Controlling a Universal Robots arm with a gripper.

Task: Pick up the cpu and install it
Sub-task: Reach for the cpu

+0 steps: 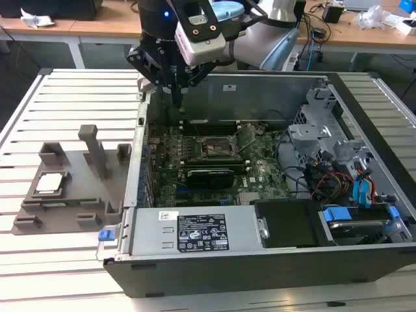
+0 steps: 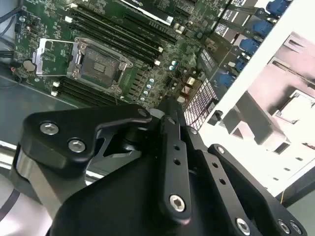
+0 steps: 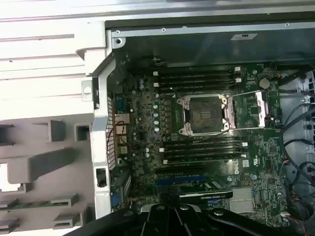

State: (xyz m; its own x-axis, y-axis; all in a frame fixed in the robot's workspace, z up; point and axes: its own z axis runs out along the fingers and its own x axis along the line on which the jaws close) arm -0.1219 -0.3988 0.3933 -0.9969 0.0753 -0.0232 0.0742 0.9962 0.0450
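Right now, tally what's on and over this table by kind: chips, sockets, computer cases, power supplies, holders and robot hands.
cpu, lying in the holder: 1
open socket: 1
computer case: 1
power supply box: 1
grey holder: 1
hand, over the case: 1
Total: 6

We see a silvery-white cpu [image 1: 52, 182], a grey holder [image 1: 73, 168], a white slatted worktop [image 1: 71, 97], a green motherboard [image 1: 260, 170], a black end effector [image 1: 177, 94], a grey power supply [image 1: 153, 235] with a white label [image 1: 201, 232], and blue clips [image 1: 361, 192] in the dark case [image 1: 260, 268].
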